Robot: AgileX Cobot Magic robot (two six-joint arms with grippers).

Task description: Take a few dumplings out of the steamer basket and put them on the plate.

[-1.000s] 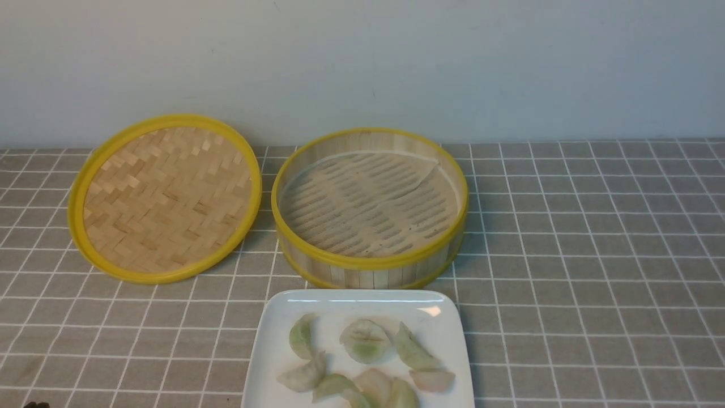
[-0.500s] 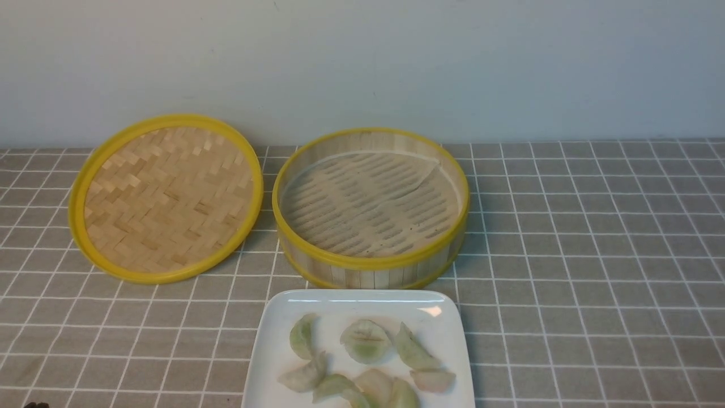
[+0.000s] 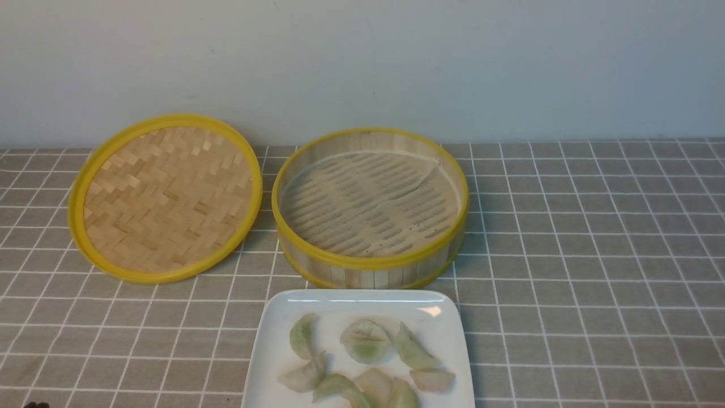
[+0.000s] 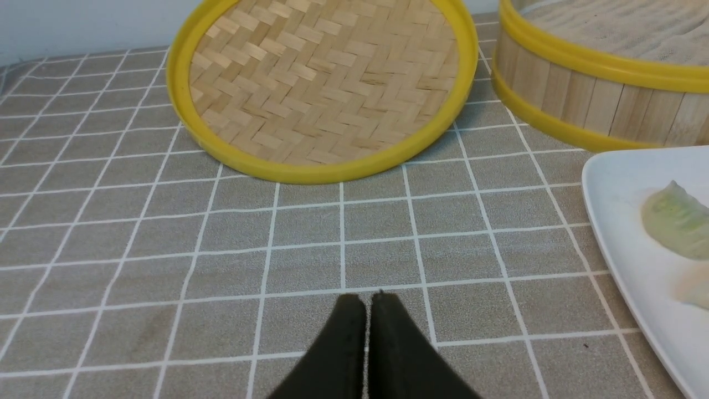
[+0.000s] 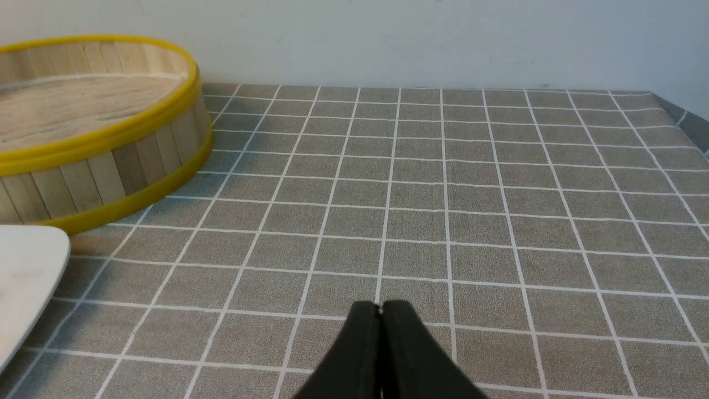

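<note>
- On the checked grey worktop, I see the steamer basket near the back wall, its paper-lined floor bare, with no dumplings inside.
- Just in front of it, the white plate carries the dumplings, about eight, clustered across its middle.
- Left of the basket lies the woven bamboo lid.
- My left claw is pressed closed and holds nothing, low over bare cloth near the plate's left edge.
- My right claw is likewise closed and empty, off to the basket's right.
- I judge the transfer finished; nothing remains to move.
</note>
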